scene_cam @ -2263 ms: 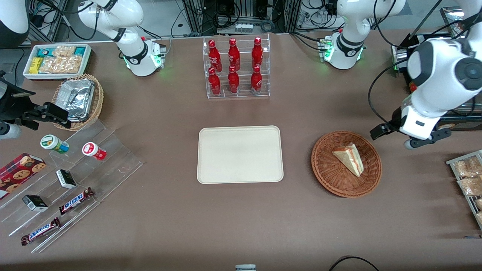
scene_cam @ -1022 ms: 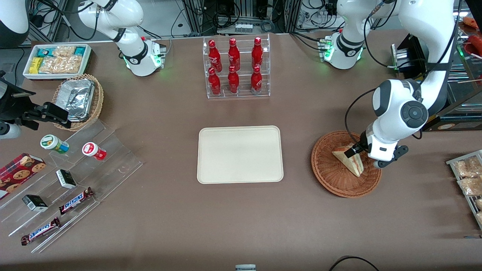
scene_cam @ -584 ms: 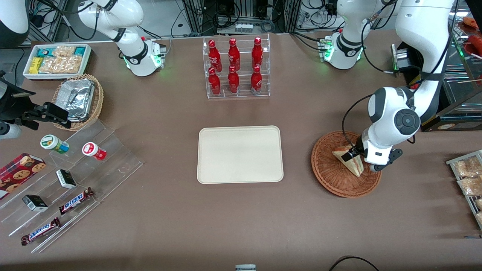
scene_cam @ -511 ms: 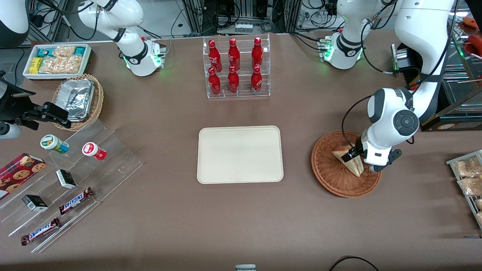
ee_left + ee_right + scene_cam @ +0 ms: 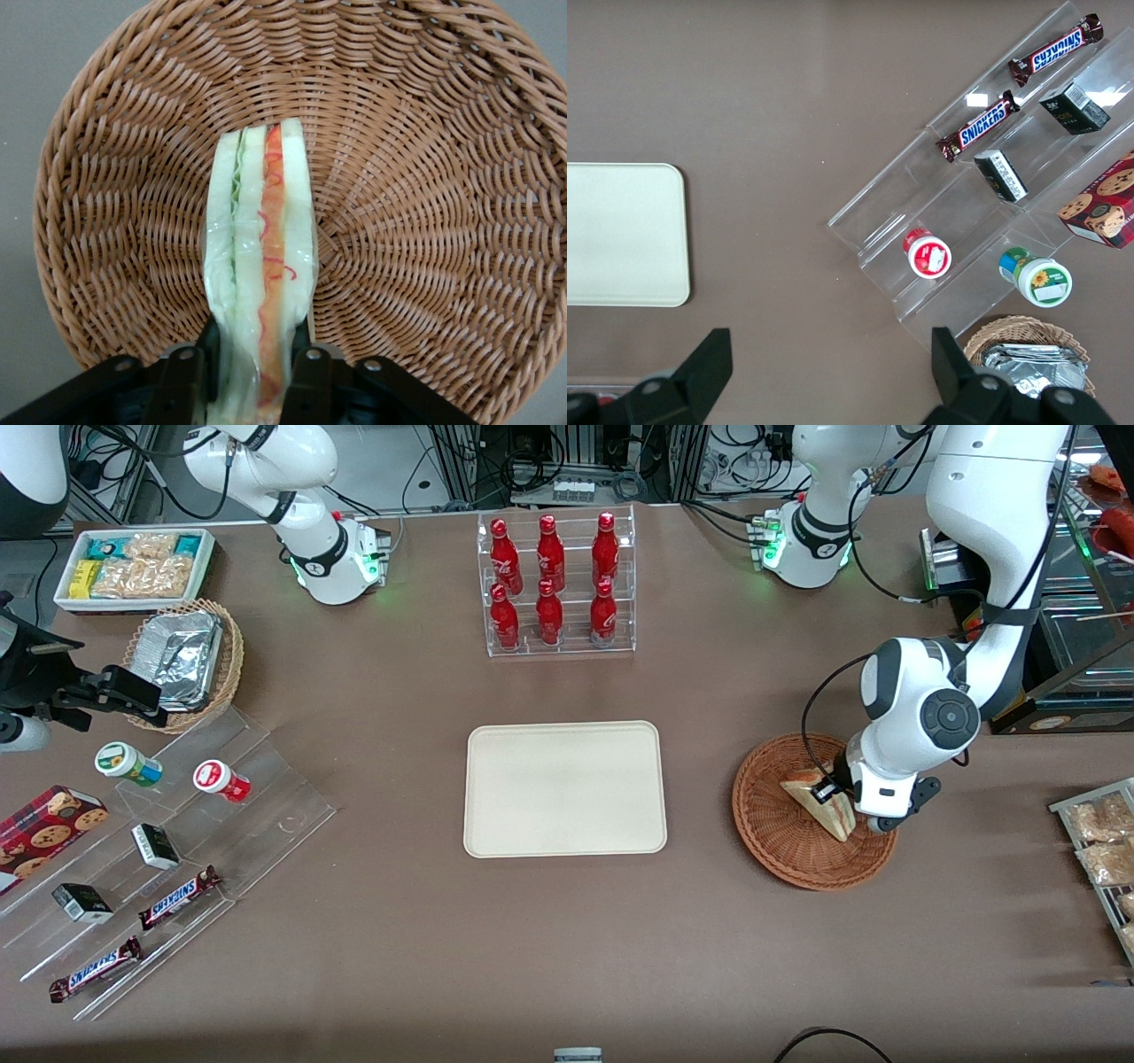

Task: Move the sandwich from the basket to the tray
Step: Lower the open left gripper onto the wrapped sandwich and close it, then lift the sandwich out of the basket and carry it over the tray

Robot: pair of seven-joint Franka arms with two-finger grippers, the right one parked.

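The working arm's gripper (image 5: 840,795) reaches down into the reddish-brown wicker basket (image 5: 780,841), its two black fingers (image 5: 189,376) pressed against either bread face of the sandwich (image 5: 821,808), which fills the narrow gap between them. In the wrist view the sandwich (image 5: 261,292) stands on edge on the woven floor of the basket (image 5: 425,177), its green, white and red filling layers facing the camera, its narrow end reaching toward the basket's middle and its wide end clamped between the fingers. From the front camera the wedge sits in the basket, on the part nearest the working arm's wrist, with the arm's white housing above it. The cream-white tray (image 5: 565,788) lies flat at the centre of the brown bench (image 5: 567,948), well apart from the basket and nothing resting on it. Farther from the front camera than the tray, a clear rack of red bottles (image 5: 555,584) stands upright. Toward the parked arm's end of the bench sit a lighter wicker basket of foil trays (image 5: 184,659), a white bin of snack packets (image 5: 135,567) and a stepped clear display stand (image 5: 177,850) carrying chocolate bars and small boxes.
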